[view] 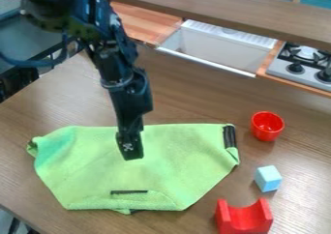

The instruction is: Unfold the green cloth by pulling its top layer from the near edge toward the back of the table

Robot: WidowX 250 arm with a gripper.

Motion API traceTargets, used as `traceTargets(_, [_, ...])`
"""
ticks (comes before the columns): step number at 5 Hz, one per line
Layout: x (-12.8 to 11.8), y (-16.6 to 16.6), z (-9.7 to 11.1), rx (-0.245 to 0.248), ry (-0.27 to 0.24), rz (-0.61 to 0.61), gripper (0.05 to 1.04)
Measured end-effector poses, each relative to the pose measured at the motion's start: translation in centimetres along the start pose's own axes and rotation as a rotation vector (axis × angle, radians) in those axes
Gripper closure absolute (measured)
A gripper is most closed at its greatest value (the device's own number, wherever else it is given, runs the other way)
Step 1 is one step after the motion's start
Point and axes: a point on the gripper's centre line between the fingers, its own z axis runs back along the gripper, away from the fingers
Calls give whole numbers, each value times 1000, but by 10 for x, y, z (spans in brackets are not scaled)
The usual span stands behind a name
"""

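Apparently, the claw is over the green cloth, open or closed I cannot tell; pressing too low could wrinkle it.

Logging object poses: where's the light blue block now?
Camera view, right side: the light blue block sits between the red bowl and the red arch-shaped block, right of the green cloth.

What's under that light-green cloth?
Around the cloth there's brown wood-grain tabletop, and a small dark bit shows at the cloth's near edge. Anything beneath its middle is covered, so I can't tell.
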Motion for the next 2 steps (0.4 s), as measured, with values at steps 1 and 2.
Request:
traceTargets(1, [-8,-16,1,-14,4,-45,83])
traceTargets(2, [-13,-37,-4,-29,17,-99,83])
